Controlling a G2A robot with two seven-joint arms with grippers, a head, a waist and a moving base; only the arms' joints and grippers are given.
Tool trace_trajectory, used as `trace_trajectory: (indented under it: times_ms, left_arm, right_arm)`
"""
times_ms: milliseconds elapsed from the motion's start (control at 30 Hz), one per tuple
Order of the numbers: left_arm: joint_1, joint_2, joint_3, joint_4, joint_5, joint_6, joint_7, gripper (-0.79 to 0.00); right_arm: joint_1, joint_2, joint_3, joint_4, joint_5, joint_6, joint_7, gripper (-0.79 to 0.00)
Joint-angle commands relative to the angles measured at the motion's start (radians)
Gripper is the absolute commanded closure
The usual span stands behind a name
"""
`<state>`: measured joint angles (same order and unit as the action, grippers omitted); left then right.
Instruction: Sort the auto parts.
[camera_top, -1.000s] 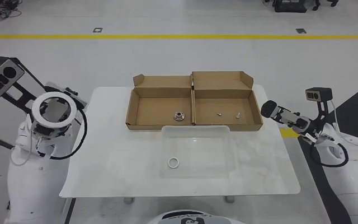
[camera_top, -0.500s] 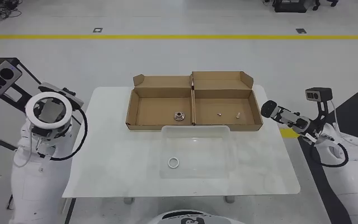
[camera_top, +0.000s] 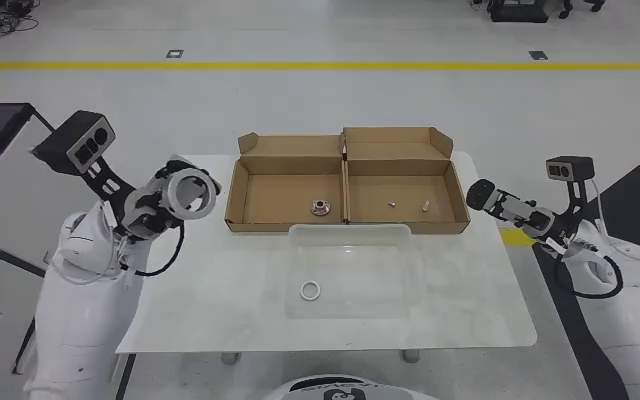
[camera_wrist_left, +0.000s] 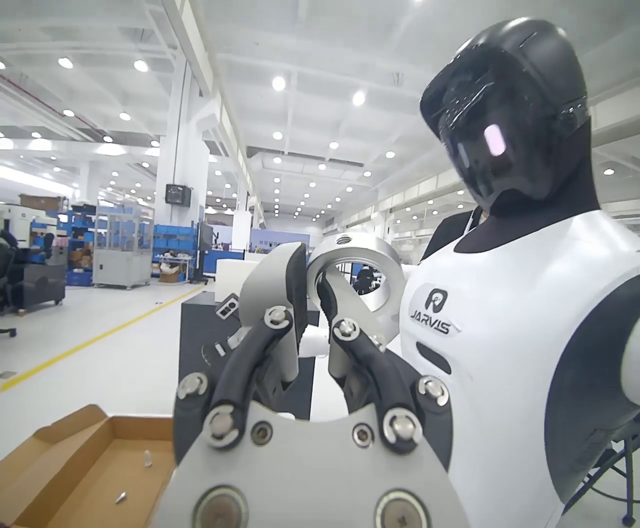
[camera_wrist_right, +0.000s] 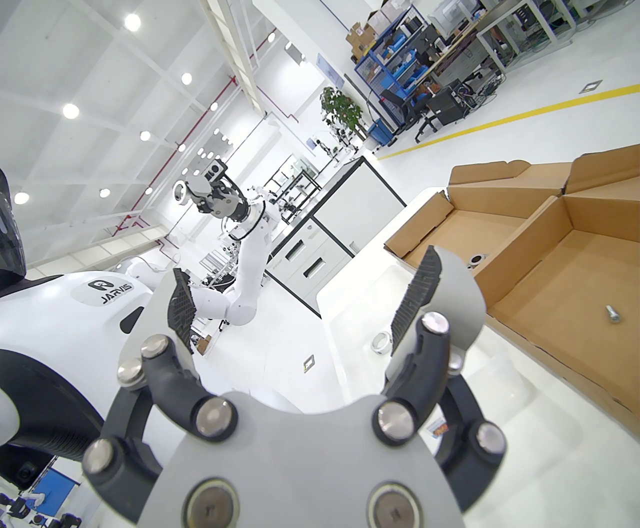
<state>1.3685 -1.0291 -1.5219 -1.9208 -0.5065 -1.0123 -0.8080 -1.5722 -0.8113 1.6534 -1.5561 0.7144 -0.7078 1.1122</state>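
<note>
It is very bright. Round ceiling lamps shine down (lots, in rows). The white table glows, and shadows are faint. Wrist views bend straight lines near their edges.

From above, two tiny parts in the right cardboard box are too small to name (just pale specks). The left wrist view cuts this box off.

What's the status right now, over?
Left gripper shut on big ring, left of boxes. Right gripper open, right of boxes. Small ring in tray.
</note>
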Motion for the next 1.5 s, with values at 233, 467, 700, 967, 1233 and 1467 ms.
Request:
trace_trajectory:
  times_ms: [233,467,700,967,1233,1467]
  left_arm:
    - [-0.123,0.02,0.136,0.098,0.173,0.0,0.0,0.0]
    - [-0.243,0.027,0.257,0.236,0.275,0.1,-0.073,0.0]
    - [-0.417,0.005,0.379,0.354,0.389,0.305,-0.113,0.0]
    - [-0.617,-0.026,0.51,0.491,0.613,0.538,-0.152,0.0]
    - [-0.727,-0.062,0.643,0.605,0.852,0.697,-0.145,0.0]
    - [-0.775,-0.103,0.768,0.698,1.001,0.821,-0.154,0.0]
  right_arm:
    - [0.0,0.0,0.0,0.0,0.0,0.0,0.0,-0.785]
    - [0.0,0.0,0.0,0.0,0.0,0.0,0.0,-0.785]
    - [0.0,0.0,0.0,0.0,0.0,0.0,0.0,-0.785]
    - [0.0,0.0,0.0,0.0,0.0,0.0,0.0,-0.785]
    - [0.0,0.0,0.0,0.0,0.0,0.0,0.0,-0.785]
    - [0.0,0.0,0.0,0.0,0.0,0.0,0.0,-0.785]
